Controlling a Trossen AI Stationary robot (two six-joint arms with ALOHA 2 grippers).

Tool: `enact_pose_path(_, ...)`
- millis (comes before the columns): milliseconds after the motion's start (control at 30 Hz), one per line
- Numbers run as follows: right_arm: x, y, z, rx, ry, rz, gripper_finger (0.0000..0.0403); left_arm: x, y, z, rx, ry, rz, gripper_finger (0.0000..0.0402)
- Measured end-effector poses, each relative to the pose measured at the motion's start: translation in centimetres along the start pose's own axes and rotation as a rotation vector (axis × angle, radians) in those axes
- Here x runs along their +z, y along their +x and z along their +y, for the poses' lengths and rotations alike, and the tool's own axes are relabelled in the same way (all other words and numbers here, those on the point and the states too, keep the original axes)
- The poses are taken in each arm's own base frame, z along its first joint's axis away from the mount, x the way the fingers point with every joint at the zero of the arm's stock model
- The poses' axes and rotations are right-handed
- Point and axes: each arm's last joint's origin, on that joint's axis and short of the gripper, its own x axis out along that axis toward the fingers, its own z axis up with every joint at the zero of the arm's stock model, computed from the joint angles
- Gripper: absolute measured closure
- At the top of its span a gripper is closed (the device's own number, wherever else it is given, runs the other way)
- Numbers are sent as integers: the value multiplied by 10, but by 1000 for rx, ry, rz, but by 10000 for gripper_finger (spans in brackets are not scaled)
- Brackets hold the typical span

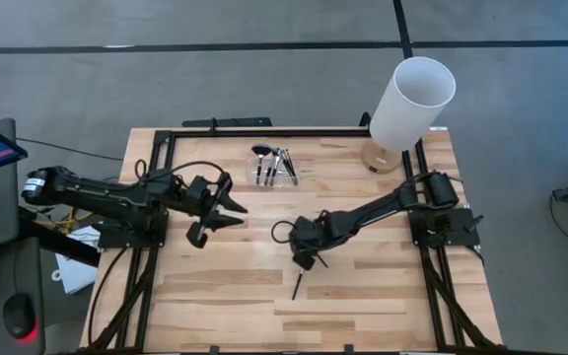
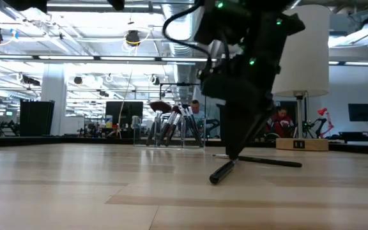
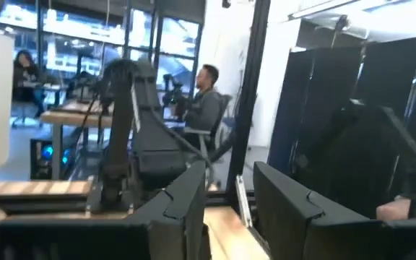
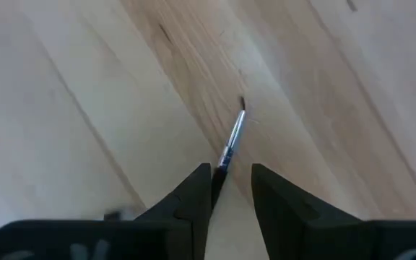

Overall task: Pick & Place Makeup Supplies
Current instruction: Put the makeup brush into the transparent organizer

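One slim black makeup brush (image 1: 297, 286) lies on the wood table near its middle, handle end toward the near edge (image 2: 218, 177). My right gripper (image 1: 311, 261) points down over its far part, open, one finger on each side of the shaft (image 4: 230, 144). Several more brushes stand in a small clear holder (image 1: 272, 168) at the far middle, heads up. My left gripper (image 1: 233, 210) hovers left of centre, raised, pointing level toward the table's right side, open with nothing between its fingers (image 3: 230, 188). My right gripper comes at the brush from above, its fingers across the thin shaft just behind the silver ferrule (image 4: 226, 155). The shaft runs close along one finger (image 4: 197, 188); I cannot tell whether it touches. The brush lies on the table.
A tall white cylinder (image 1: 412, 104) stands on a wooden base at the far right corner. A thin dark stick (image 2: 267, 161) lies on the table beside my right gripper. A black frame (image 1: 264, 131) edges the table. Bare wood stretches along the near edge.
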Motion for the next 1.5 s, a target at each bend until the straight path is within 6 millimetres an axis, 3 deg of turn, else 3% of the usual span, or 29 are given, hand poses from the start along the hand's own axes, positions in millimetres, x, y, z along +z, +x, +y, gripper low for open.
enact_pose_path(267, 5, 2, 9, -69, -12, 41, 310, -1, -2, -6, -23, -8, 16, 286)
enact_pose_path(800, -3, 3, 7, -79, 13, 94, 310, -3, 0, -18, -71, -46, 32, 286)
enact_pose_path(1267, -5, 3, 6, -69, -33, 125, 392, -6, 2, -36, -80, -65, 39, 286)
enact_pose_path(1500, -7, 20, 5, -102, -41, 160, 376, -8, 3, -43, -39, -72, 50, 286)
